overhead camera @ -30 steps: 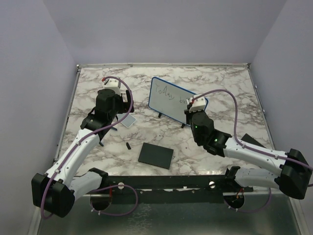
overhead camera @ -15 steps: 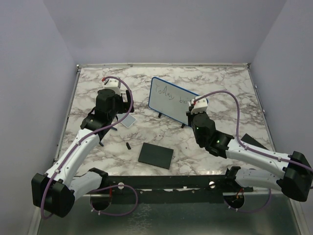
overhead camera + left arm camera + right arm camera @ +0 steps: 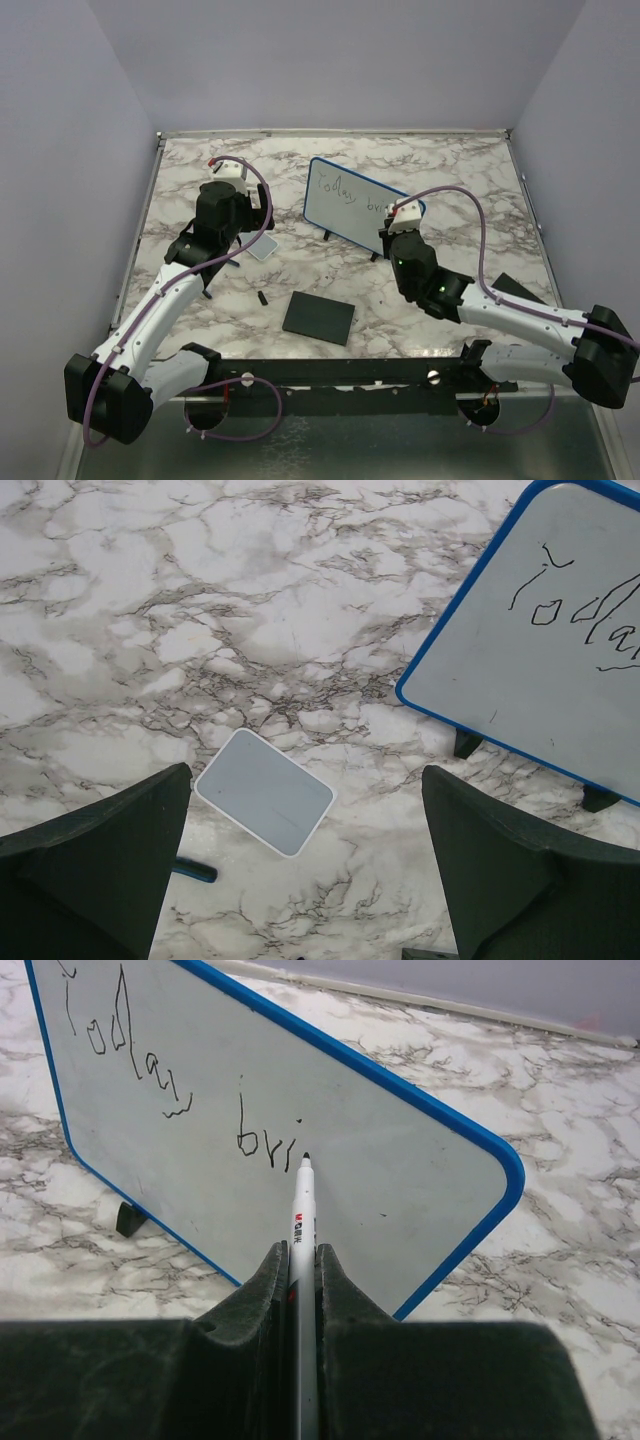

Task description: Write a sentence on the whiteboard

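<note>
- Nearest the arm bases, a flat black square pad point(image 3: 318, 317) is seen on the grey-veined marble table point(image 3: 460, 170). It is not involved.
- Further out, the right gripper point(image 3: 302, 1260) is clamped on a slim white marker pen point(image 3: 303, 1215) with a black tip, which is aimed away at the board.
- Risk: the board is carried only on two small black feet point(image 3: 130, 1218). If too much force is put through the tip, it could be slid or tipped backwards.
- Risk: if too little force is used, strokes would be skipped. A side load could twist the marker pen in the jaws, and the letters would be distorted.
- The left gripper point(image 3: 305, 777) is spread wide and empty, over a small pale grey-edged tile point(image 3: 262, 805). No bracing of the board is provided.
- The white rounded-corner whiteboard point(image 3: 400, 1175) with a thin blue rim is stood just ahead of the right gripper, face towards it. The tip is placed at the surface, but contact cannot be confirmed.
- The dark handwritten sentence point(image 3: 247, 1140) is read as "Today bri" and judged unfinished. The tip is just right of the last letter.
</note>
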`<action>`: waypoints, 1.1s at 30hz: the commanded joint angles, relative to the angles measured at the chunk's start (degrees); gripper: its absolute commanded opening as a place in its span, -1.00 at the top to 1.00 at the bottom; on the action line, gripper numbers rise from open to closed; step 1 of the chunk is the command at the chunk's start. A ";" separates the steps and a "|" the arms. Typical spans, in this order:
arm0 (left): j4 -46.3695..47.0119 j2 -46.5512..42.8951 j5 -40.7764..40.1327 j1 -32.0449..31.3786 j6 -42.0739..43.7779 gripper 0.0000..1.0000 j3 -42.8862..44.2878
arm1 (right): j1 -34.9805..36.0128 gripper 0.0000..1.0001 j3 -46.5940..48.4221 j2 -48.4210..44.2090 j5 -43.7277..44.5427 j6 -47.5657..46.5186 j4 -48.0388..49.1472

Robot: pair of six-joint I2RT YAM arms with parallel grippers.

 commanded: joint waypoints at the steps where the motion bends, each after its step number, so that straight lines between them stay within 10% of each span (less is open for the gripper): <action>1: 0.79 -0.57 1.06 -0.48 0.09 -0.98 -0.62 | 0.34 0.99 -0.86 0.86 1.48 -1.27 3.26; 33: 0.78 -0.44 1.41 -0.47 -0.04 -0.98 -0.62 | 0.16 0.99 -2.01 2.94 2.76 3.70 0.38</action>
